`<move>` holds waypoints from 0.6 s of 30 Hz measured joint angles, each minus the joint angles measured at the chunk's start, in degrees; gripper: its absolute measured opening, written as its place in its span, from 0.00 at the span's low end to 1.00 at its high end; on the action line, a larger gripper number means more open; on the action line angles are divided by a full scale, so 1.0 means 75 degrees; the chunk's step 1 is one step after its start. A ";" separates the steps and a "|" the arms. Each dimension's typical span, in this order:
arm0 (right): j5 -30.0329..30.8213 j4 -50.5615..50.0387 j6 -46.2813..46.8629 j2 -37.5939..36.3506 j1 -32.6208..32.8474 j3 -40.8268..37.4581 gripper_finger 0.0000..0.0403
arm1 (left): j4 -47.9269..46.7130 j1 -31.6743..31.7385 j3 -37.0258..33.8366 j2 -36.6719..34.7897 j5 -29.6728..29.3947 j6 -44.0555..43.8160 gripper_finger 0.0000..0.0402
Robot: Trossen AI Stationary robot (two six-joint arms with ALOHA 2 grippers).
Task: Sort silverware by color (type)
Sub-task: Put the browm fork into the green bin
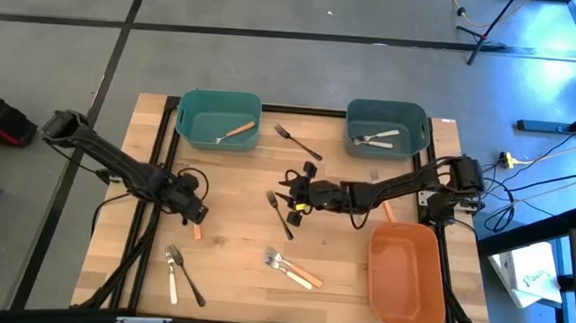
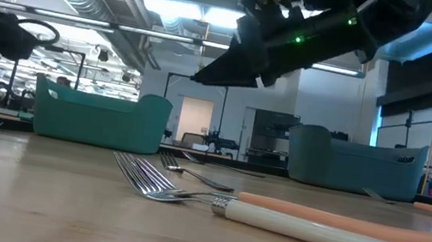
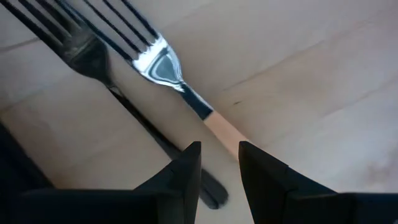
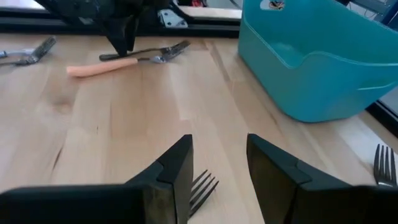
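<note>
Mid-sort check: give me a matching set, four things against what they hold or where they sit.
1 left teal bin
2 right teal bin
3 orange bin
4 left gripper

a over an orange-handled fork on the table
b nothing visible inside
c holds pale utensils
d holds one tan-handled fork

Pairs: 1-d, 2-c, 3-b, 4-a

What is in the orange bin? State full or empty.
Empty. The high view shows only bare floor inside the orange bin; no silverware lies in it.
</note>
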 joint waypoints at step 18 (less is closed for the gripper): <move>0.0061 0.0144 -0.0006 0.0195 0.0000 0.0000 0.34 | 0.1012 0.0000 0.0026 0.1433 -0.0105 0.0563 0.26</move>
